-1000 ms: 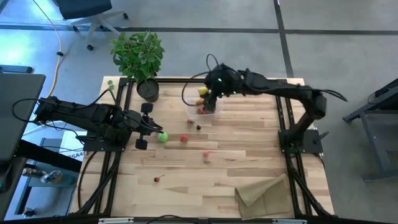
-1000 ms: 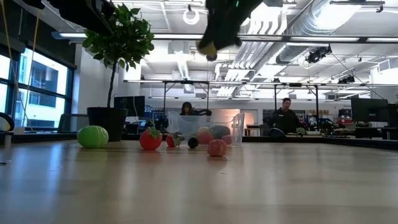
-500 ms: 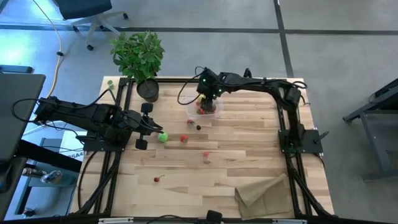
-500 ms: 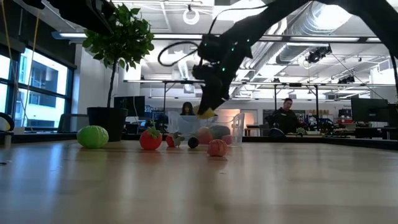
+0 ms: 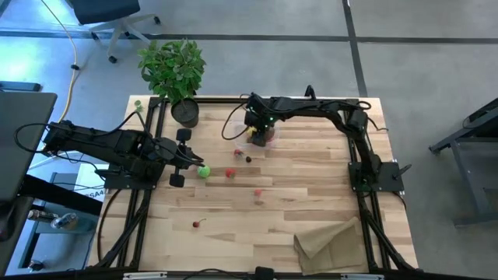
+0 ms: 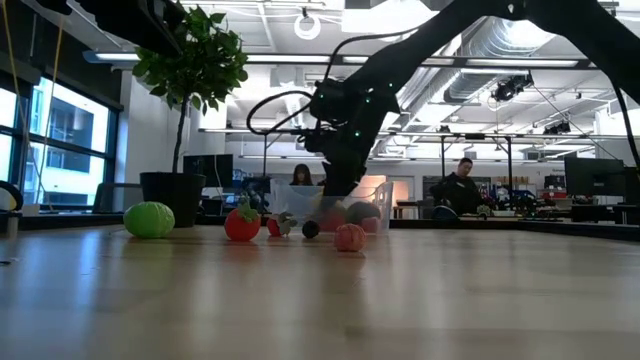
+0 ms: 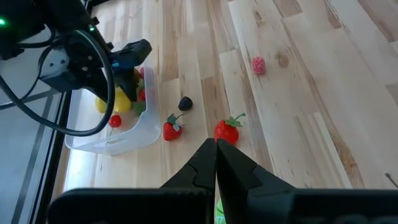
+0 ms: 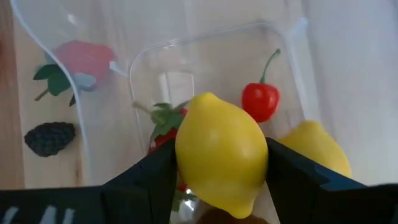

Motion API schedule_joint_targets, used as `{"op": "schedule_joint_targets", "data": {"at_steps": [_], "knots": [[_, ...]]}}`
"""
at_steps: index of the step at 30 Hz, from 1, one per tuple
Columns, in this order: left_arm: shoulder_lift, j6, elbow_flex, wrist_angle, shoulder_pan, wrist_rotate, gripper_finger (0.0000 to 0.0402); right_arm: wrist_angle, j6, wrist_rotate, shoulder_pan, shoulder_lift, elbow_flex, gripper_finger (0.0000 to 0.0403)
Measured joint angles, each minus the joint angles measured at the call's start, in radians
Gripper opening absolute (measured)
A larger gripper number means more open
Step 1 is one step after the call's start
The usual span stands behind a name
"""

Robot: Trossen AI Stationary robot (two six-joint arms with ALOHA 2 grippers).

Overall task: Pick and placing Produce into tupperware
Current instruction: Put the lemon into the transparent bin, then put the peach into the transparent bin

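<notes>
The clear tupperware (image 5: 261, 137) (image 6: 332, 209) (image 7: 115, 127) stands at the far middle of the table. It holds a second lemon (image 8: 313, 149), a cherry (image 8: 260, 102) and a strawberry. My right gripper (image 8: 219, 163) (image 5: 257, 128) dips into it from above, shut on a yellow lemon (image 8: 221, 154). My left gripper (image 7: 216, 154) (image 5: 189, 158) waits shut at the left, well above the green lime (image 5: 203, 172) (image 6: 149, 219). Strawberries (image 7: 227, 132) (image 7: 172, 129), a blackberry (image 7: 185, 103) and a raspberry (image 7: 259, 64) lie on the table. My right gripper pinches the lemon by its middle (image 8: 186, 155) between the two fingers, one on each side. The fingers come from above, pointing down. The lemon sits inside the tupperware's rim, over the fruit in it; whether it touches the bottom, I cannot tell.
A potted plant (image 5: 174, 68) stands at the far left corner. A tan paper bag (image 5: 331, 241) lies at the near right. A cherry (image 5: 197, 224) lies near the front. People sit in the room beyond the table (image 6: 460, 185).
My right gripper has come down from well above the table into the tupperware, shifting slightly toward the table's left, with the lemon still between its fingers. My left arm and the loose fruit have stayed where they were.
</notes>
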State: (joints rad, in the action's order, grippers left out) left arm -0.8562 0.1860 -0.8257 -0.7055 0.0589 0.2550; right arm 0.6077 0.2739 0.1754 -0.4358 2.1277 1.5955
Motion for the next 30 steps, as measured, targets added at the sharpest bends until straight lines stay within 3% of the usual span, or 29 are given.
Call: {"op": "schedule_joint_targets", "data": {"at_steps": [7, 12, 21, 30], "knots": [[0.000, 0.000, 0.000, 0.000, 0.000, 0.000, 0.0003, 0.032, -0.003, -0.011, 0.000, 0.000, -0.007, 0.0206], [0.000, 0.000, 0.000, 0.000, 0.000, 0.000, 0.0003, 0.023, -0.055, -0.092, 0.001, 0.000, -0.007, 0.0226], [0.000, 0.000, 0.000, 0.000, 0.000, 0.000, 0.0003, 0.044, -0.040, -0.036, 0.000, -0.005, 0.007, 0.0233], [0.000, 0.000, 0.000, 0.000, 0.000, 0.000, 0.0003, 0.158, -0.037, -0.066, 0.012, -0.005, 0.121, 0.0234]]}}
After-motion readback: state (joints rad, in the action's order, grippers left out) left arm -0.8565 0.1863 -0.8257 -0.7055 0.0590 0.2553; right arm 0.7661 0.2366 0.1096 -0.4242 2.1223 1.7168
